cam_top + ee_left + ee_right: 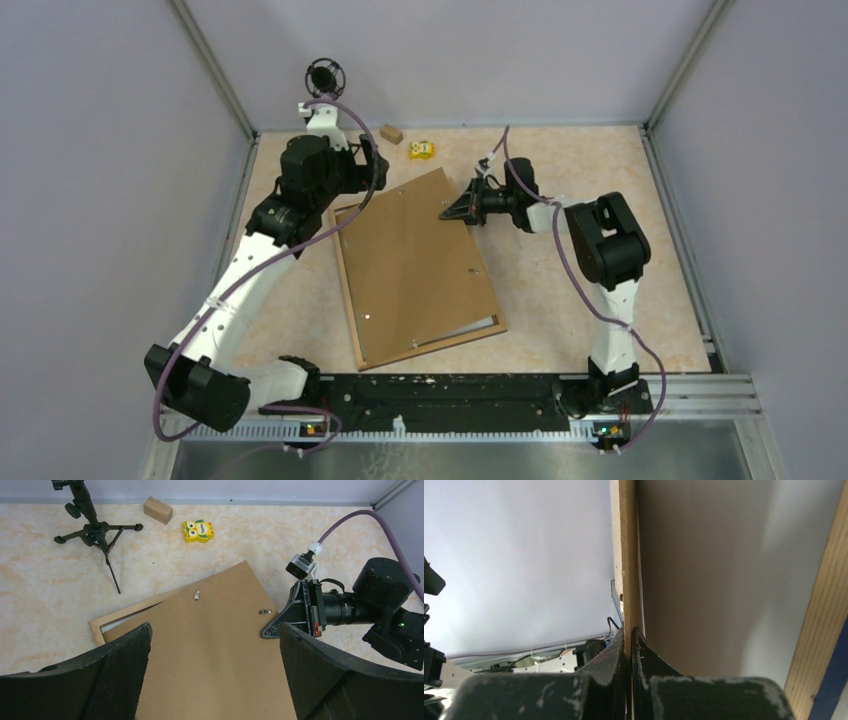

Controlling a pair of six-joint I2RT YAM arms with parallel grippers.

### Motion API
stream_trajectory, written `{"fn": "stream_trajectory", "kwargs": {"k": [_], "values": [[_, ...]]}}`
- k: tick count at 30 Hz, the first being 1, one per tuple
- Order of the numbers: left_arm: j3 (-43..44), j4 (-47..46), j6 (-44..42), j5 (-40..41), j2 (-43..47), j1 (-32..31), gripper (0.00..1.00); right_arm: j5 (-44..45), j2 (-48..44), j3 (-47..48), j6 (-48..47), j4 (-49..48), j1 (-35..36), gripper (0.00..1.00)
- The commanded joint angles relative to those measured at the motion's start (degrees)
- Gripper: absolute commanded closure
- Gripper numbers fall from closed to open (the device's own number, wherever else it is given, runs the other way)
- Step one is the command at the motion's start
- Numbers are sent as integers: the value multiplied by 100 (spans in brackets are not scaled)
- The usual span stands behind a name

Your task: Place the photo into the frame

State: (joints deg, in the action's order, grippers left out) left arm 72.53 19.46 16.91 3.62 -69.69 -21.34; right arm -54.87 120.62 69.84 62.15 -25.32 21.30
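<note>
The board (415, 265) hides most of the frame (347, 290) from me (only left and near rims and part of the far rim show); the owl (198, 531) has lettering too small to read.

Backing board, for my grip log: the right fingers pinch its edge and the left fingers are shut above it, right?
No. The left fingers are wide open above the backing board, as the left wrist view shows; the right fingers do pinch its edge.
</note>
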Motion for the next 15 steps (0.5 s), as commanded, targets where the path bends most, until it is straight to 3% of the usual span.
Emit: {"fn": "stream_trajectory", "kwargs": {"k": [1, 15], "values": [[-17, -305, 101, -108, 5, 64, 1, -79, -48, 263, 83, -394, 94, 100], [-35, -321, 170, -256, 2, 148, 1, 397, -217, 44, -150, -585, 93, 100]]}}
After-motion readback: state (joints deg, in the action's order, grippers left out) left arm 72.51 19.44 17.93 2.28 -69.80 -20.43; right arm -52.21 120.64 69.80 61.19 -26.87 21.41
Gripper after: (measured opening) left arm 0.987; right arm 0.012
